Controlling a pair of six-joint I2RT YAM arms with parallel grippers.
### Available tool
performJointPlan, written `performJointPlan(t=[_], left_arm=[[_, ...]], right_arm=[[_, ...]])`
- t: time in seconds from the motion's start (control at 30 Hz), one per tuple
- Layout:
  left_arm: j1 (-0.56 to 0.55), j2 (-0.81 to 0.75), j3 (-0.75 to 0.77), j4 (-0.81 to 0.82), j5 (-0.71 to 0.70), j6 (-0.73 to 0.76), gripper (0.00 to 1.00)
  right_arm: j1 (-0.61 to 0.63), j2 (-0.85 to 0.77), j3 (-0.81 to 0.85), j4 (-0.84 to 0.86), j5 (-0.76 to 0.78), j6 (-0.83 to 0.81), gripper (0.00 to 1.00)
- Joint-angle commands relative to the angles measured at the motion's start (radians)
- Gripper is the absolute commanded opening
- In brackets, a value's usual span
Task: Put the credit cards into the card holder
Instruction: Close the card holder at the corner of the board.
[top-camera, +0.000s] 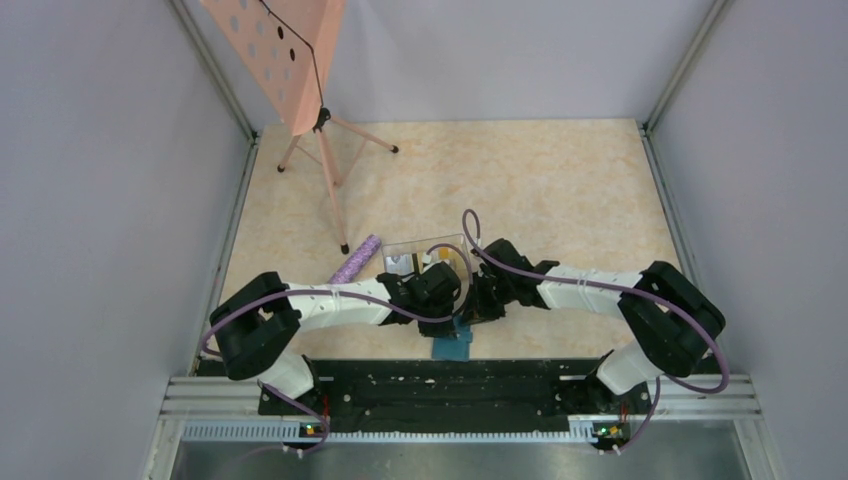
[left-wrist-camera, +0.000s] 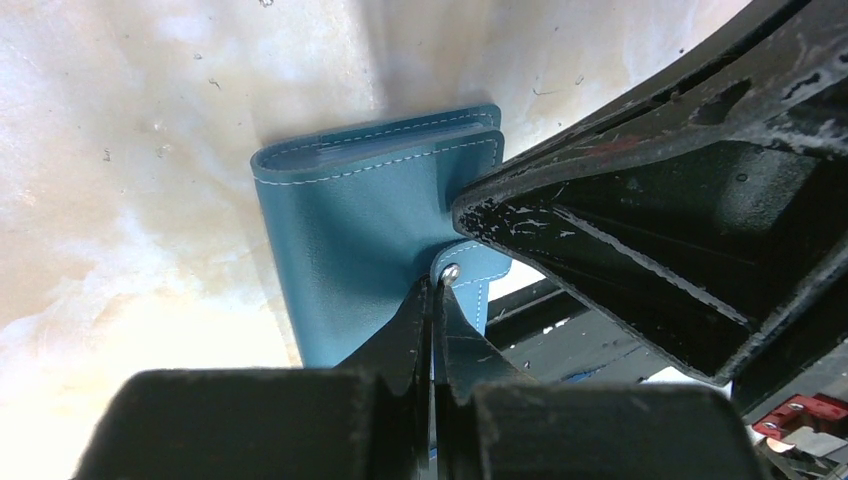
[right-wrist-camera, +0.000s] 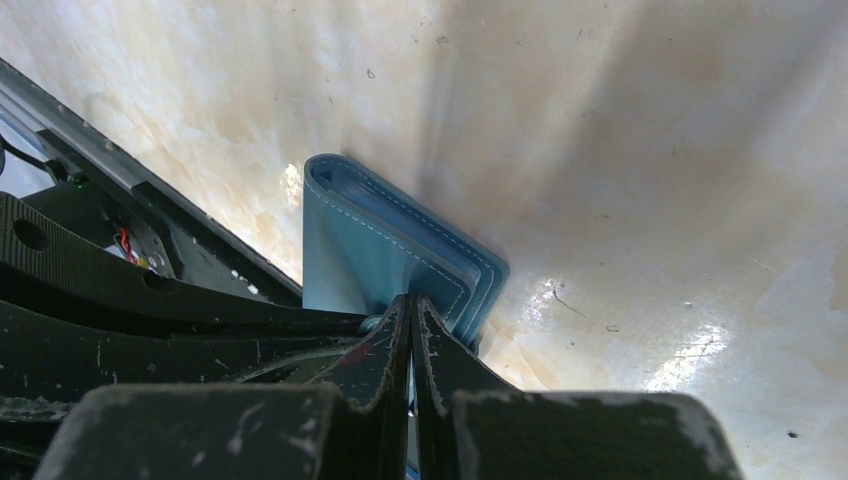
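Left wrist view: found the left gripper (left-wrist-camera: 435, 288) pinched fully shut at the snap tab (left-wrist-camera: 470, 262) of the holder (left-wrist-camera: 350, 240), with a pale blue sliver showing between the fingers. Found the right gripper (right-wrist-camera: 410, 305) likewise closed tight on the holder's open edge, with blue again visible in the slit between its fingers. Saw the holder folded, teal, on the table (top-camera: 560, 190) under both grippers, at 6 o'clock on the tabletop near the arm bases. Spotted the cards (top-camera: 400, 264), one yellow, in a clear tray (top-camera: 445, 240) at 12 o'clock from the grippers. Noted a purple roll (top-camera: 356, 258) just beside the tray at 9 o'clock, and a pink stand (top-camera: 290, 60) at 11 o'clock, well apart.
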Motion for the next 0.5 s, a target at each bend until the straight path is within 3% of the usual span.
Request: performJointPlan(t=[0.0, 0.47], left_arm=[[0.002, -0.005, 0.012, -0.065, -0.051, 0.008, 0.00], [-0.001, 0.048, 0.025, -0.075, -0.049, 0.027, 0.00]], right_arm=[[-0.003, -0.021, -0.027, -0.022, 0.030, -0.012, 0.00], [-0.004, -0.161, -0.075, 0.014, -0.032, -0.016, 0.00]])
